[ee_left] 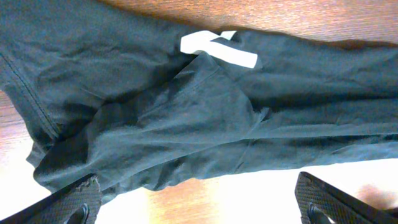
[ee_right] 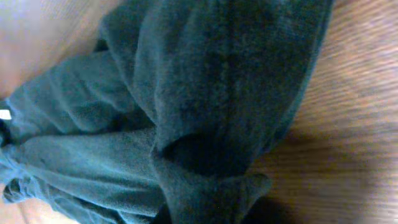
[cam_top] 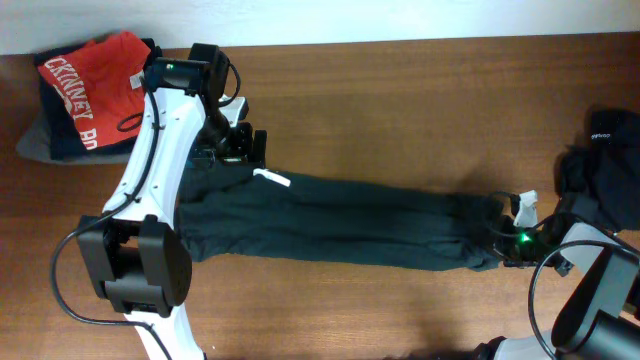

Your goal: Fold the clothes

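Progress slight, judging from how things lie. Dark grey-green shirt (cam_top: 350,215) drawn out in a long rumpled band across the wooden table (cam_top: 400,90), from beneath the left arm to near the right-hand edge, with no flat fold or clean crease visible anywhere along it. White tag (cam_top: 272,178) lying on top of the cloth near its left end. Left claw (cam_top: 240,143) spread wide just above that end, holding nothing; in the left wrist view, fingertips (ee_left: 78,200) well apart at the bottom of the picture, wrinkled fabric and the tag beyond them. Right claw (cam_top: 508,235) pinched shut at the opposite end, apparently on a bunched fold of the same shirt, with cloth crowding the right wrist view and the fingers themselves hidden there. Black garment (cam_top: 612,160) heaped at the far right, unfolded and apart from both claws. Red shirt (cam_top: 90,75) at the back-left corner atop a dark heap (cam_top: 35,140), tidier-looking, possibly finished, hard to say. Left to do, by this reckoning: nearly everything, namely flattening this shirt, folding it, setting it aside, then the black one.
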